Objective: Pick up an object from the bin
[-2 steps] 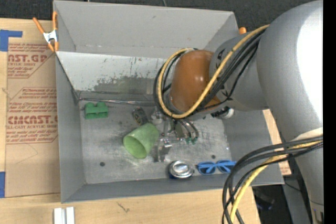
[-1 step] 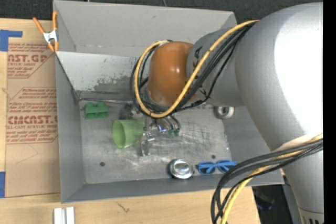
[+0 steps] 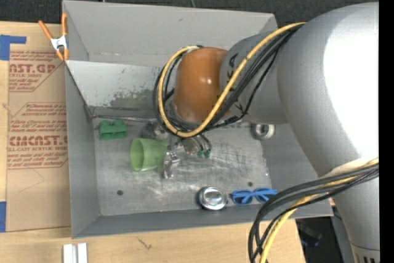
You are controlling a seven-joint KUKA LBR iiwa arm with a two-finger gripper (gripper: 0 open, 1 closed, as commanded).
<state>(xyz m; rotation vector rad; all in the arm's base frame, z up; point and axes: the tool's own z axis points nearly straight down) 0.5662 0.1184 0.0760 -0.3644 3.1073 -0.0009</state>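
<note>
My gripper [image 3: 174, 159] hangs low over the middle of the bin floor, below the arm's orange cover. A pale green cup [image 3: 145, 154] lies on its side directly left of the gripper, touching it or nearly so. A small green speck [image 3: 203, 154] shows at the gripper's right side; what it is I cannot tell. A darker green block [image 3: 112, 129] lies further left, by the bin's sloping wall.
Near the bin's front wall lie a round silver cap [image 3: 212, 198] and a pair of blue toy glasses [image 3: 253, 196]. A small silver ring-like piece [image 3: 263, 130] sits at the right, by the arm. The arm and its cables hide the bin's right side.
</note>
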